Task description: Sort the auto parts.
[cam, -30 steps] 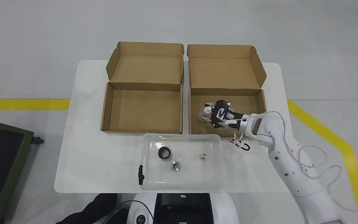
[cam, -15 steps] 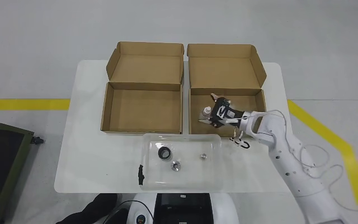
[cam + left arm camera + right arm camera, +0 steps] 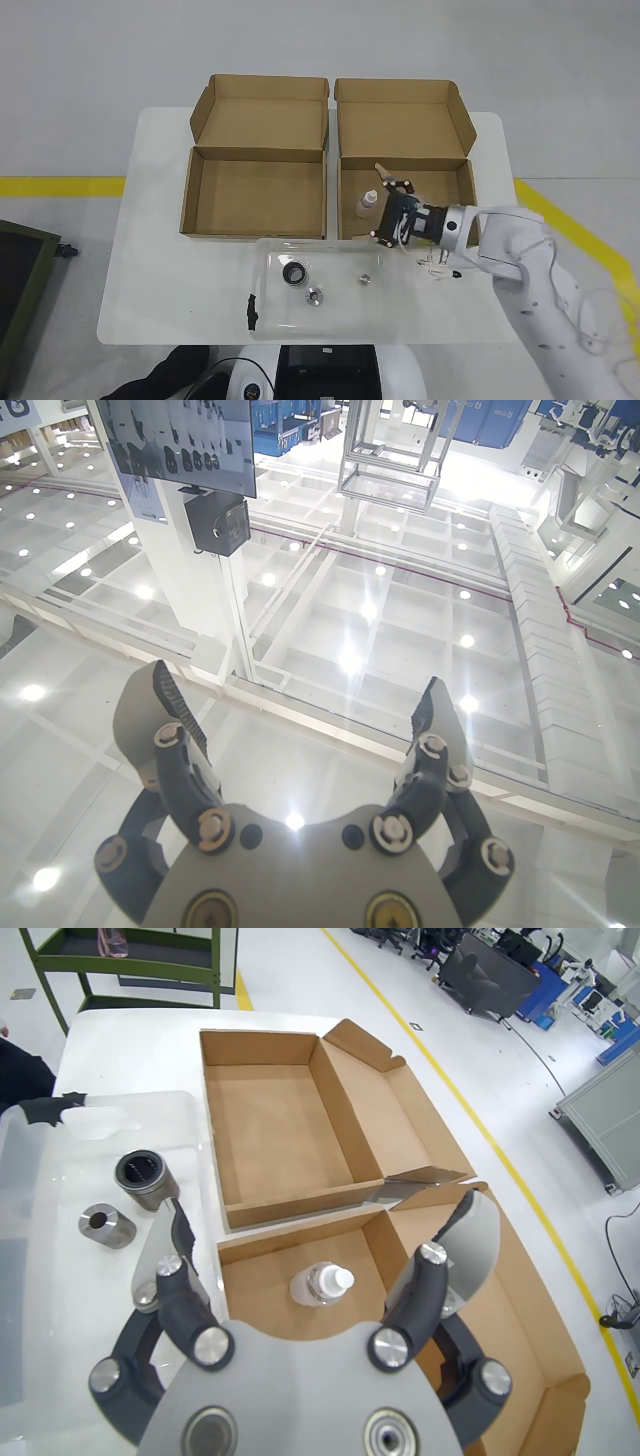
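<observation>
Left box (image 3: 255,197), right box (image 3: 450,188) brown; bottle (image 3: 368,203) clear, white cap; table (image 3: 150,250) white.

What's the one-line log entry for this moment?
right gripper: open, over bottle | bottle: in right box | tray: metal parts inside | left gripper: open, facing ceiling

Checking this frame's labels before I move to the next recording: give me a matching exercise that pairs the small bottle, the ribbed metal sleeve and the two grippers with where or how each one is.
Things
1. small bottle
2. ribbed metal sleeve
3. right gripper
4. left gripper

Place or state
A. open, pointing up at the ceiling
B. standing in the clear tray
C. inside the right cardboard box
D. open, above the near edge of the right cardboard box

Pairs: 1-C, 2-B, 3-D, 4-A
</observation>
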You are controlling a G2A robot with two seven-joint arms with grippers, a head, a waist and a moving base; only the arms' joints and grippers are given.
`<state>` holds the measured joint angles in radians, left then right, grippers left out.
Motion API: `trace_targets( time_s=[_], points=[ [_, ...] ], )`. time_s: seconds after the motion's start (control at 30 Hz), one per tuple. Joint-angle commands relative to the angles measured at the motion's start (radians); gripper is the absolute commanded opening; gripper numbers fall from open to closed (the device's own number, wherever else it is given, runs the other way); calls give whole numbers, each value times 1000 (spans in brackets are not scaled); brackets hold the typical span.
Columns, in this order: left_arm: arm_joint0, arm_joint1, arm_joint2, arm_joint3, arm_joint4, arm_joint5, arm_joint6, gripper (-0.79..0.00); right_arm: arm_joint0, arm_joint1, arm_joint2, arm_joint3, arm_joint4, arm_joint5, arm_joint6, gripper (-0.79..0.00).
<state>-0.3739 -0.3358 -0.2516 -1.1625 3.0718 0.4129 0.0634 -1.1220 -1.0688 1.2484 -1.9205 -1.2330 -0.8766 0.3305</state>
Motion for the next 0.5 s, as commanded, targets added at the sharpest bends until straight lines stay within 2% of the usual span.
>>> trace_targets(
  time_s=[0.0, 0.23, 0.47],
  points=[
    [0, 0, 0, 0, 0, 0, 0, 0, -22, 5, 7, -46, 14, -16, 36, 0],
    [0, 0, 0, 0, 0, 0, 0, 0, -94, 22, -8, -158, 62, -90, 177, 0],
    [0, 0, 0, 0, 0, 0, 0, 0, -136, 35, -63, -194, 100, -126, 321, 0]
  ],
)
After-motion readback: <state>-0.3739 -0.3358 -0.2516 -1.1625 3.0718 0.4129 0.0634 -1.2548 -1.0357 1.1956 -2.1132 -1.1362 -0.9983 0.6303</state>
